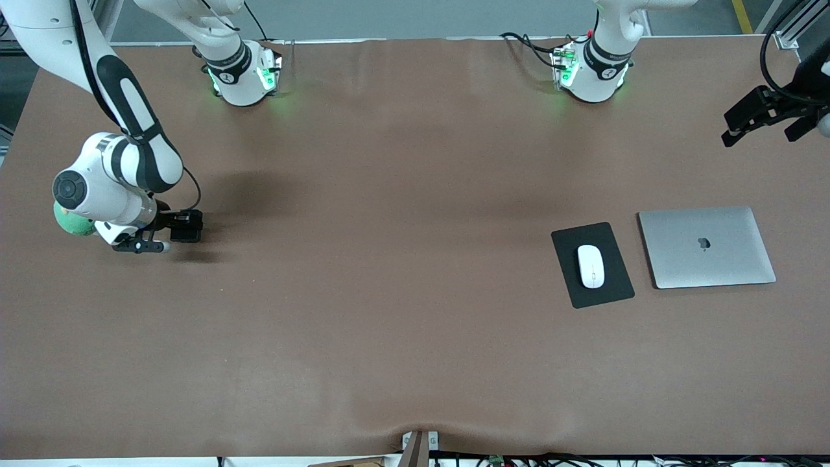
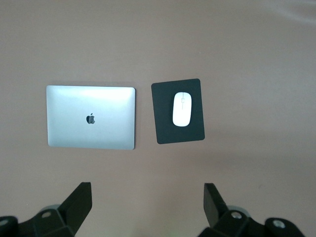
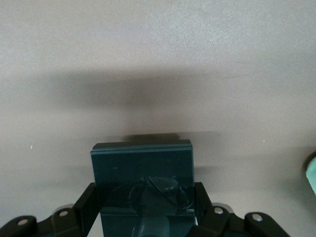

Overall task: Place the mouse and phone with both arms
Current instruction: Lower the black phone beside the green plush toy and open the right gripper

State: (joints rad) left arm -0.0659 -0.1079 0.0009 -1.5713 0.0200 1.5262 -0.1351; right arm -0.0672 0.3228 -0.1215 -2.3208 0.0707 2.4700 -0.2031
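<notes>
Phone (image 3: 141,173), partly hidden, seemingly clamped in right gripper (image 1: 170,235); left gripper (image 2: 148,202) spread empty.

White mouse (image 1: 591,266) flat on black pad (image 1: 592,264), black phone (image 3: 141,177) clamped in right tool (image 1: 170,232)

Right pincer (image 1: 185,227) clamped low; left pincer (image 1: 765,123) spread, raised.

You will find one readable sign only: the apple logo (image 2: 90,118) centred on the lid of the closed silver laptop (image 1: 726,259). No legible text, label or number appears elsewhere.
</notes>
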